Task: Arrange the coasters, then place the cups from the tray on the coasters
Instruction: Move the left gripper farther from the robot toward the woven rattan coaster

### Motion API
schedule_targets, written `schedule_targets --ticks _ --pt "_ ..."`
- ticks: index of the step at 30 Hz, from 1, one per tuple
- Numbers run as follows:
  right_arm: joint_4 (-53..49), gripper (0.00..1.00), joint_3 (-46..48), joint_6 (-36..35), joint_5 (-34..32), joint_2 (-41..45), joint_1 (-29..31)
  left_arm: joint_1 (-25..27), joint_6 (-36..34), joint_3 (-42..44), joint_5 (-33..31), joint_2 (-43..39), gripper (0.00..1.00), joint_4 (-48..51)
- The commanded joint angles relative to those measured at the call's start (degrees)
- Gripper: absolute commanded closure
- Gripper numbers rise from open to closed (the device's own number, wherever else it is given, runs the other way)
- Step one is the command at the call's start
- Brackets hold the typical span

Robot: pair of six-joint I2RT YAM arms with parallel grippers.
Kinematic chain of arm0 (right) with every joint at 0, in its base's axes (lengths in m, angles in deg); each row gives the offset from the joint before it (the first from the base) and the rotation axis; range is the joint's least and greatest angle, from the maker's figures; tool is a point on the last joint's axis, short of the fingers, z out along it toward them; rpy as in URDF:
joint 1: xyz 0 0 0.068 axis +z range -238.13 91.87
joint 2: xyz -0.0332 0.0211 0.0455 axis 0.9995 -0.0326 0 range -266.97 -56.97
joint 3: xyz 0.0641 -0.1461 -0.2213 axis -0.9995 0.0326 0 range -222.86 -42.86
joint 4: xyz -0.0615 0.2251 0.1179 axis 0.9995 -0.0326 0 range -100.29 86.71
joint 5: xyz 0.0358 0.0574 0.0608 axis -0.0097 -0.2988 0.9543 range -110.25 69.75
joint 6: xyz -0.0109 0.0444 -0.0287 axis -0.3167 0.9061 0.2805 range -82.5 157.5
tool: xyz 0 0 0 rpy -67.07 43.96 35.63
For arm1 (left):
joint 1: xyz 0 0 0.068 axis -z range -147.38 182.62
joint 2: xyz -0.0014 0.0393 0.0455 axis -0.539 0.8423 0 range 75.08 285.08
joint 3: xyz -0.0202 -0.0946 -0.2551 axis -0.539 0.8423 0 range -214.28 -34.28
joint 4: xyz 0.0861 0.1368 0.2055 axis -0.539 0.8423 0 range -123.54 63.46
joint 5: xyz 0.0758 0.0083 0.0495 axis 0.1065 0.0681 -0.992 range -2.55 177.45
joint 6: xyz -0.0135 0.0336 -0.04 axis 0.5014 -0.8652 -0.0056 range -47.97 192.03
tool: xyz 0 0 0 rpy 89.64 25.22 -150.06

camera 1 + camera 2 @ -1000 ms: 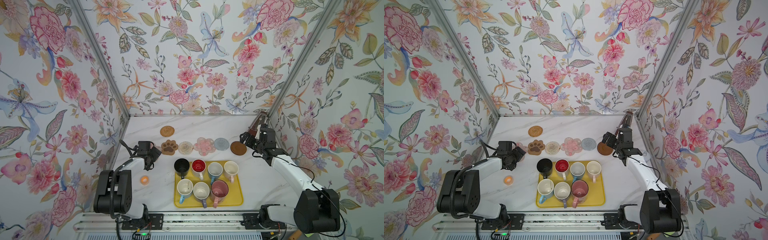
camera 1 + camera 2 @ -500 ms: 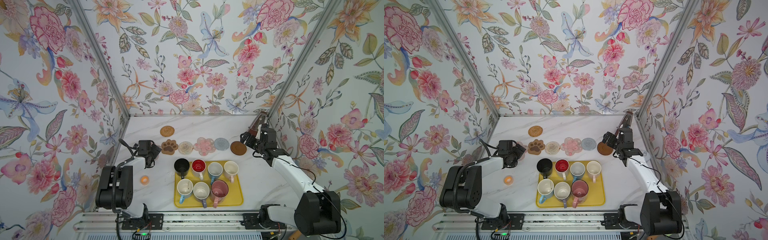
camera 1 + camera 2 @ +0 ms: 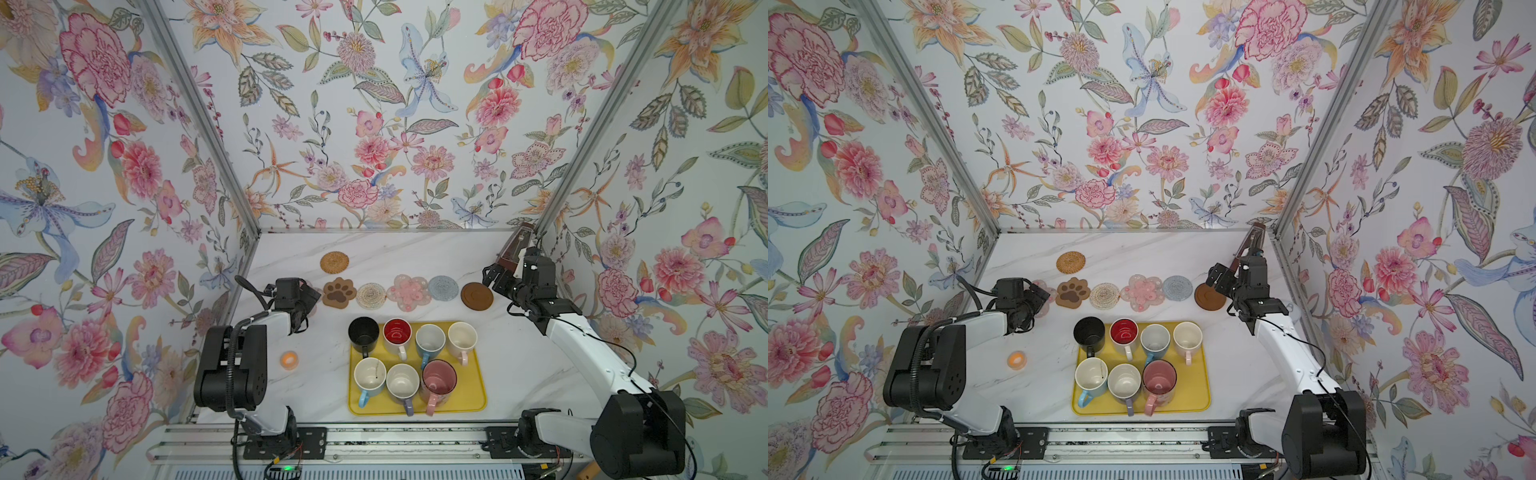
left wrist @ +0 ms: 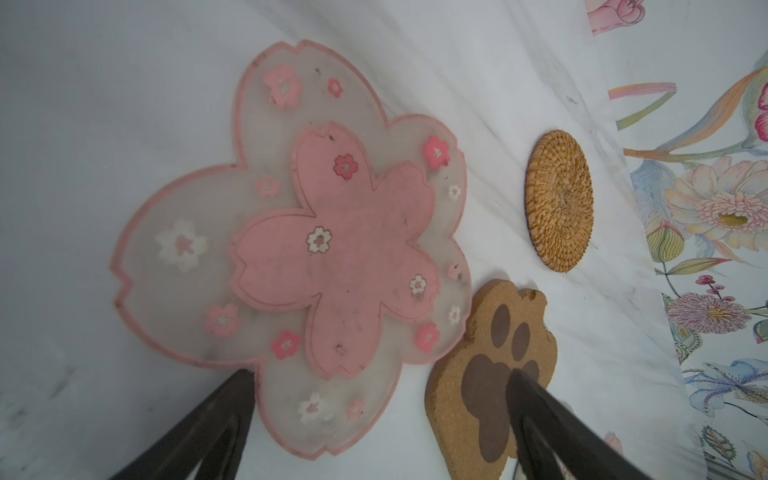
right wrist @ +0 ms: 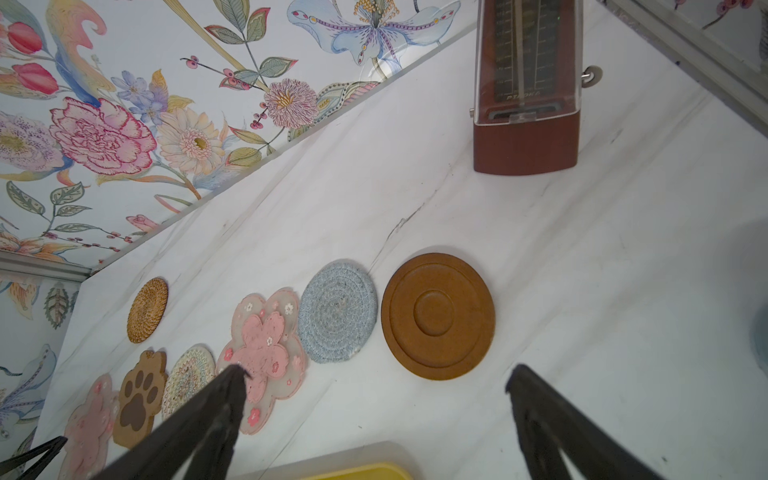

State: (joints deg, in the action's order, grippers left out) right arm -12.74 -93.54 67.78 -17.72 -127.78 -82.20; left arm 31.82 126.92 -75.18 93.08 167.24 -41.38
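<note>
3 floral-papered walls enclose a white marble-patterned tabletop.

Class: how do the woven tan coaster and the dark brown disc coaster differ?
The woven tan coaster is ribbed; the dark brown disc coaster is smooth with rings. The tan one lies alone behind the coaster row; the brown one ends it. Both are round and cupless.

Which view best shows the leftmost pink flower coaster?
Left wrist view: the translucent pink flower-shaped coaster fills the frame. In both top views the left gripper covers most of it. The right wrist view shows it small, at the frame's edge.
</note>
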Motion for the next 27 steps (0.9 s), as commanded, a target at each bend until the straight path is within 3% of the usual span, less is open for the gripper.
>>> schedule_targets --ticks 1,17,22,27 --pt "-1.16 0.01 0.07 -0.38 -1.0 1.28 0.3 -1.04 -1.59 -0.73 0.32 3.14 0.04 2.61" --pt "-1.19 0.01 -0.31 -0.37 -1.03 0.93 0.31 -2.79 -10.42 -7.09 1.37 -7.6 0.04 7.75" --pt "-1.46 0.01 -0.45 -0.51 -1.21 1.09 0.3 0.22 -19.9 -19.22 -0.07 -3.22 0.04 16.72" --pt "-2.18 0.01 0.04 -0.61 -1.63 2.21 0.19 5.48 -30.58 -36.78 -9.15 7.8 0.05 31.25"
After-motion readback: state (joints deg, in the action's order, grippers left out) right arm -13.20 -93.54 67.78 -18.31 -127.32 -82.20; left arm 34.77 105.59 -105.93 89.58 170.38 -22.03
